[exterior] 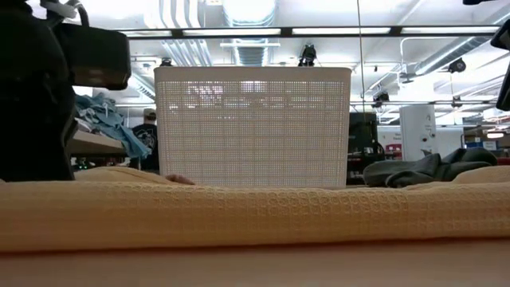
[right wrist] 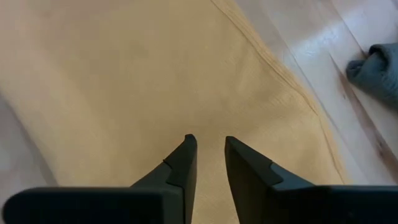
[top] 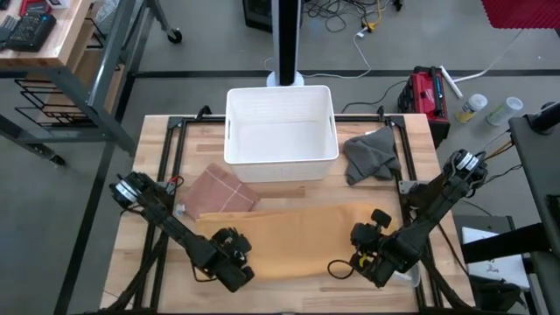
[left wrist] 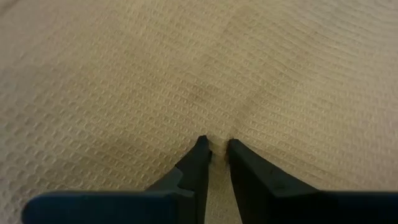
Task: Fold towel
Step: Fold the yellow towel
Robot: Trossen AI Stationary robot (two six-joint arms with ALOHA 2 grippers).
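Counter [top: 157, 140]: a pale butcher-block top in a workshop, cables and a red case on the floor beyond its far edge.
Yellow towel [top: 297, 236]: a waffle-weave cloth lying long across the near half of the counter, its near edge rolled into a low ridge in the low view.
Left arm: reaches in from the left edge, bent low over the towel's near left end.
Right arm: reaches in from the right edge, bent low over the towel's near right end.
White basket [top: 280, 122]: perforated walls, standing at the far centre, just behind the towel.
Pink folded cloth [top: 219, 191]: lies left of centre, touching the towel's far edge.
Grey cloth [top: 369, 156]: crumpled beside the basket's right wall.
Left gripper [left wrist: 214, 146]: fingers nearly together, tips pressed into the weave with a small pucker of towel between them.
Right gripper [right wrist: 208, 144]: fingers a narrow gap apart above the towel, holding nothing visible.
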